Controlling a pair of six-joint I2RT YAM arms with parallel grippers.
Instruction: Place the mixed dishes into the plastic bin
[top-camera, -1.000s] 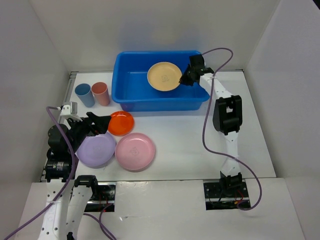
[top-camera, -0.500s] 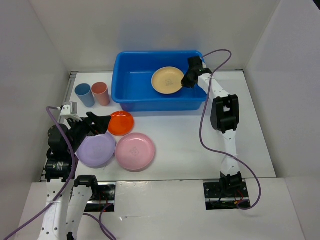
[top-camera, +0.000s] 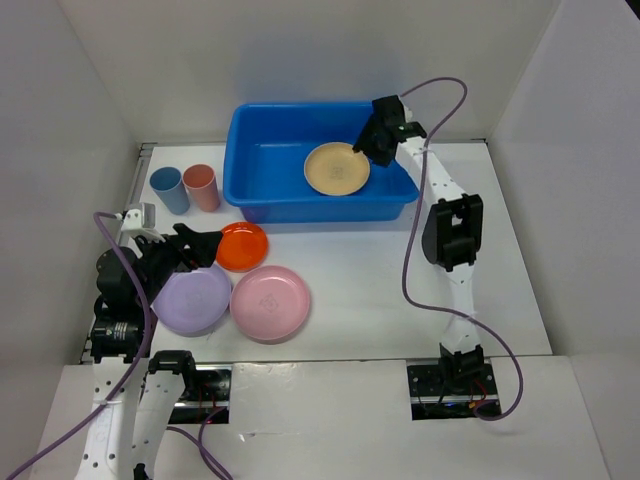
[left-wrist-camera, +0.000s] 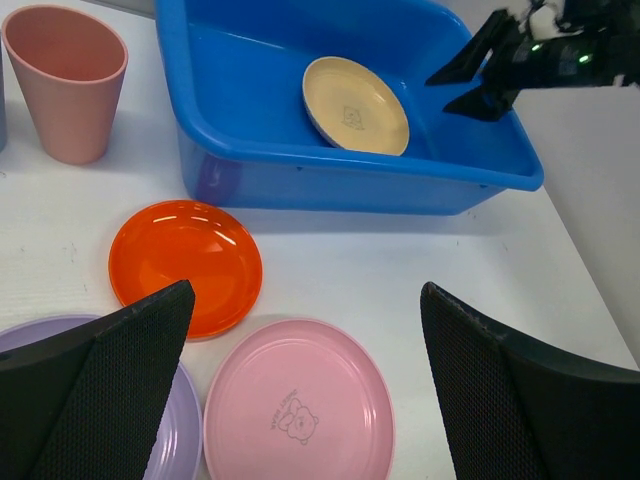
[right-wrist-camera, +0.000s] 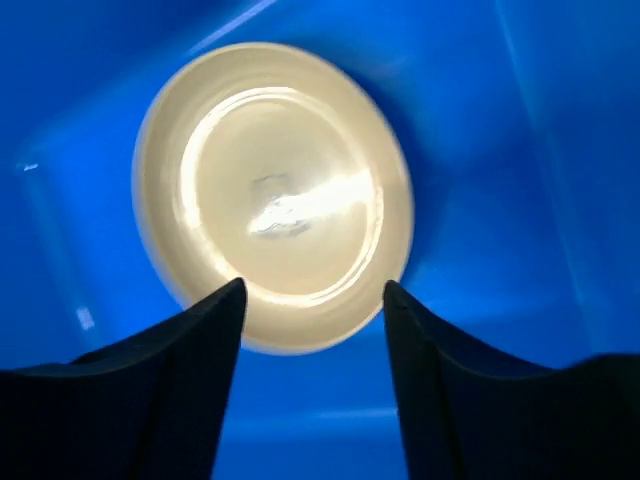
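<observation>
The yellow plate (top-camera: 337, 168) (right-wrist-camera: 275, 190) lies inside the blue plastic bin (top-camera: 262, 160) (right-wrist-camera: 500, 150), just right of its middle. My right gripper (top-camera: 372, 140) (right-wrist-camera: 314, 284) hovers over the plate's right edge, open, with nothing between its fingers. On the table in front of the bin lie the orange plate (top-camera: 242, 246) (left-wrist-camera: 185, 265), the pink plate (top-camera: 270, 301) (left-wrist-camera: 298, 405) and the lavender plate (top-camera: 190, 300). A blue cup (top-camera: 168, 189) and a salmon cup (top-camera: 201, 186) (left-wrist-camera: 66, 80) stand left of the bin. My left gripper (top-camera: 205, 250) (left-wrist-camera: 305, 290) hangs open above the lavender plate's far edge.
White walls close in the table at the back and on both sides. The bin (left-wrist-camera: 300, 185) takes up the back middle. The right arm's purple cable (top-camera: 410, 250) loops over the table to the right of the plates.
My right gripper has opened and let go of the yellow plate, which dropped flat into the bin. The gripper then drew up and back a little. The left arm has not moved.
</observation>
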